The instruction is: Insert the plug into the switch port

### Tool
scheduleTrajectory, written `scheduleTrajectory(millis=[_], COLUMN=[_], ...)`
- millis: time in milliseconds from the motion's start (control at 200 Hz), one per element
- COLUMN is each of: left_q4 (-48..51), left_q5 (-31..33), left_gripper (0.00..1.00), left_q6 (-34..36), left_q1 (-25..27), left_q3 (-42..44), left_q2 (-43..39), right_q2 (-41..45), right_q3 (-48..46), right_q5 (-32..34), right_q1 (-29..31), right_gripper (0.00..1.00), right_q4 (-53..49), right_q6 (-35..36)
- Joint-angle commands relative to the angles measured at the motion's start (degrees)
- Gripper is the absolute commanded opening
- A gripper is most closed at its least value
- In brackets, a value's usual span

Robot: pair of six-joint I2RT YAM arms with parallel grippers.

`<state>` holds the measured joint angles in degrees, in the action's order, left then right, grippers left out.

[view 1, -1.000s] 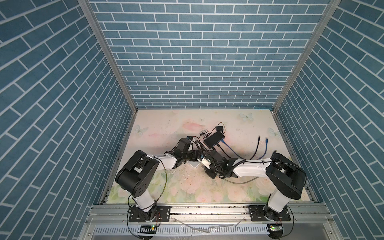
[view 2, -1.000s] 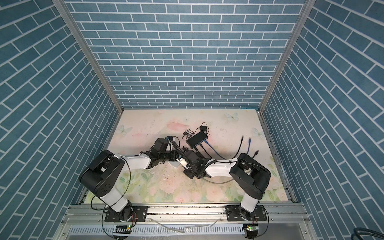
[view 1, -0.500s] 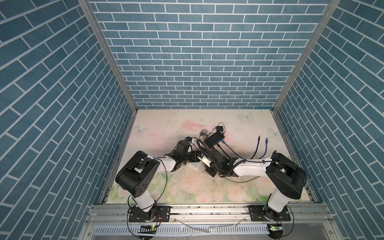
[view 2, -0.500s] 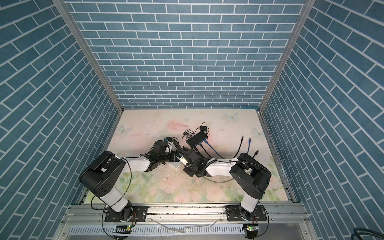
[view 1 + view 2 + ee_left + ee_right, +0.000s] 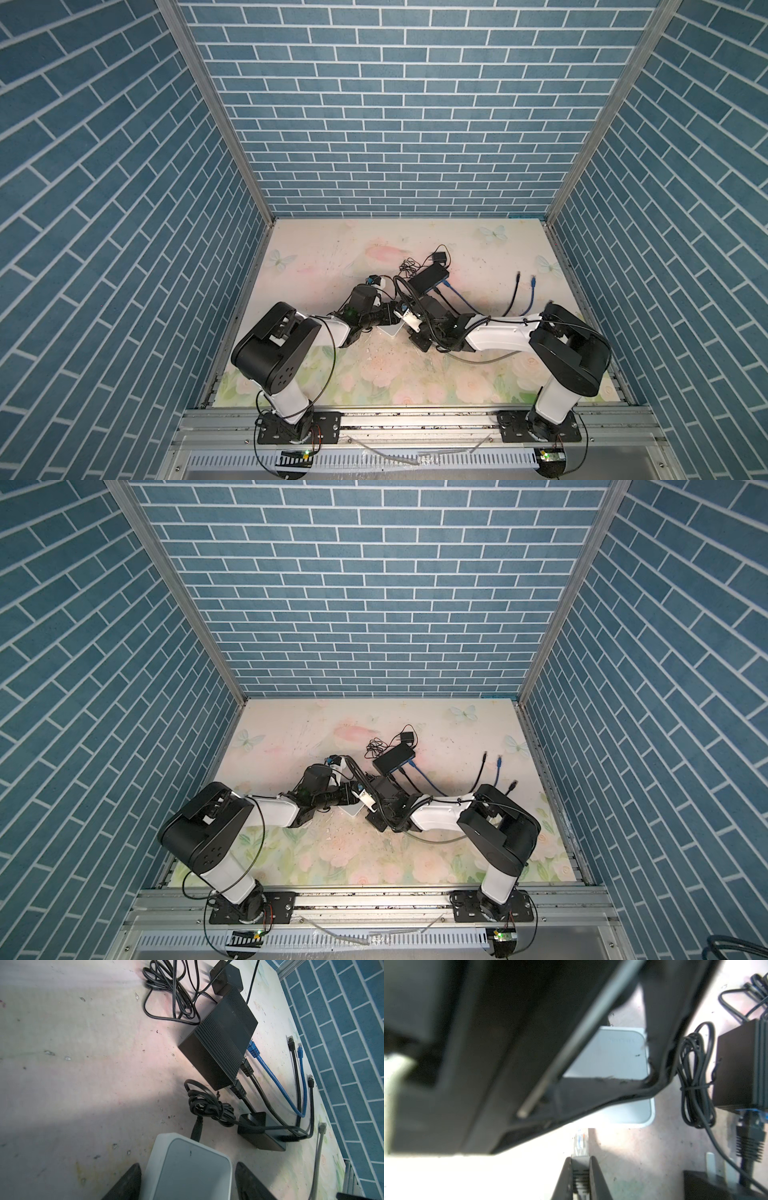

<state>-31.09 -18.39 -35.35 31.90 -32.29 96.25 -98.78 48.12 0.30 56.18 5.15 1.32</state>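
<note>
Left tool [image 5: 188, 1180] advanced, straddling white switch [image 5: 187, 1169]; right tool [image 5: 580, 1178] pinches plug [image 5: 580, 1167].

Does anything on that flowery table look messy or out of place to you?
Mostly cable clutter: loose-ended black and blue network cables sprawl from the black ribbed switch box, and a tangled black cord lies behind it. The pale tabletop is scuffed and speckled. Nothing looks broken.

Lab test cell: brick-print walls [image 5: 399, 124], alu rail [image 5: 415, 428], floral mat [image 5: 395, 374].
</note>
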Motion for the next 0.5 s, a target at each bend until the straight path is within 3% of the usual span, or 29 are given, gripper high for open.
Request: scheduleTrajectory(millis=[0, 495], left_q4=[8.59, 5.26], left_q5=[-4.38, -5.95], left_gripper=[0.73, 0.72], left_q6=[-1.64, -3.94], left_q1=[1.57, 4.7], left_q3=[2.79, 3.14], left_q2=[4.15, 6.46], right_q2=[-1.84, -4.47], right_q3=[3.31, 7.76], right_q5=[1.4, 0.93], right_q1=[-0.44, -0.53], right_gripper=[0.0, 0.0], right_q4=[1.09, 6.47], right_q6=[-1.06, -2.11])
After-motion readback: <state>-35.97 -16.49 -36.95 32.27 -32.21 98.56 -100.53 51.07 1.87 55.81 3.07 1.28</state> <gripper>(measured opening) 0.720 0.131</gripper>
